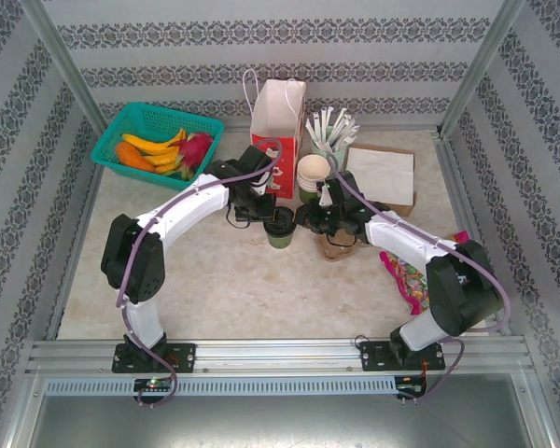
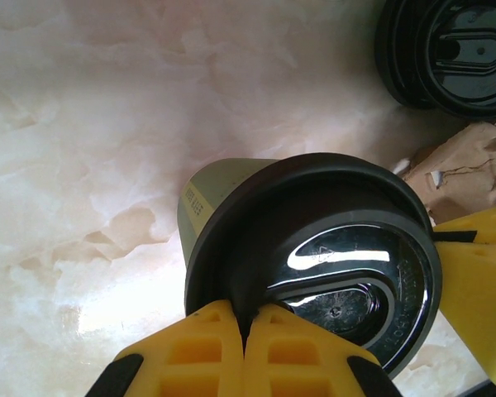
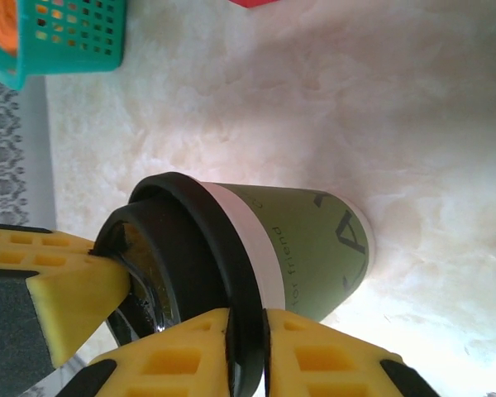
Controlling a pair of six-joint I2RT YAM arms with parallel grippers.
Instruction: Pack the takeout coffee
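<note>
Left tool (image 2: 244, 321) shut against the lid, right tool (image 3: 246, 324) seemingly pinching takeout coffee (image 3: 314, 248)

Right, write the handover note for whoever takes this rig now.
Grippers: the left end effector is shut on nothing, its tips against the takeout coffee's lid. The right end effector is shut on the lid's rim.
Things: the cup stands upright on the table, in front of the red-and-white paper bag.
Done: lid on, cup gripped.
Left: lift it and pack it, probably into the bag.

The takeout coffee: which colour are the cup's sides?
The cup has olive green sides; the right wrist view shows them best.
</note>
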